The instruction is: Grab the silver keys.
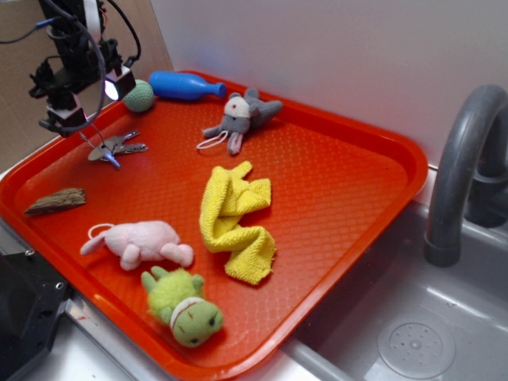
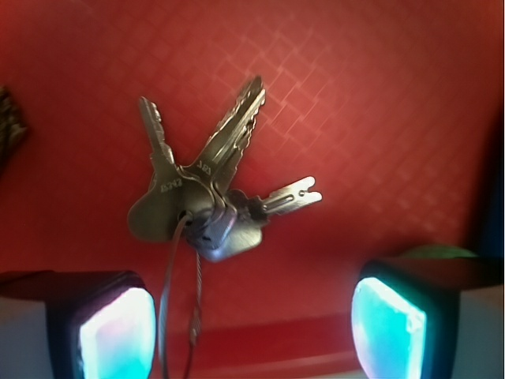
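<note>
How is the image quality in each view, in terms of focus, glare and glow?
Exterior view: evenly lit and fairly sharp; soft sheen on the red tray, and the silver keys are small but distinct. Wrist view: the keys are mostly sharp, with stamped marks visible but hard to read; the fingertips are blurred and glow cyan-white, overexposed; the gripper is open.

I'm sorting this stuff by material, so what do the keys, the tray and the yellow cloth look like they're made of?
The silver keys look like dull grey metal: stamped lettering, cut teeth, a thin wire ring. The tray looks like hard moulded plastic, red-orange with a glossy rim and an embossed diamond texture. The yellow cloth looks like soft looped terry or microfibre, matte and crumpled; which fibre can't be told.
</note>
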`<control>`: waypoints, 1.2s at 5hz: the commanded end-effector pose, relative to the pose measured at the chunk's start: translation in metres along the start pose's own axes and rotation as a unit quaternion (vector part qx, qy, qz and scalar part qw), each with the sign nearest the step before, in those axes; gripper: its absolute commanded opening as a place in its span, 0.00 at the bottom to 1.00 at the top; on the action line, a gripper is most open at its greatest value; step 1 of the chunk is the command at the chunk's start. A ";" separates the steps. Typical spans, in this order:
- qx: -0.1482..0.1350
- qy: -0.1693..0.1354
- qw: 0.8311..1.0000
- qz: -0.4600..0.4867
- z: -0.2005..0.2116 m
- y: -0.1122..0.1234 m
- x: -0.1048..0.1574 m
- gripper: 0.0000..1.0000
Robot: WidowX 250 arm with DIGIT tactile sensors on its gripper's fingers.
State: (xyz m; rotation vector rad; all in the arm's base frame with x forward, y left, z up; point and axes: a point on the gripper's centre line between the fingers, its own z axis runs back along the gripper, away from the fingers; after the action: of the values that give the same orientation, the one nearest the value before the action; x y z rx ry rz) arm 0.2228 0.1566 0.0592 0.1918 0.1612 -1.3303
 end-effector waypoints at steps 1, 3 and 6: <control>-0.010 -0.026 0.999 0.016 0.002 -0.014 0.006 1.00; -0.001 -0.027 1.000 -0.005 -0.004 -0.015 0.004 0.00; 0.046 -0.045 0.995 0.074 0.052 -0.013 0.014 0.00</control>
State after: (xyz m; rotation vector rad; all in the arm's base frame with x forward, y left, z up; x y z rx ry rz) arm 0.2079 0.1335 0.0929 0.1559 0.0457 -1.1764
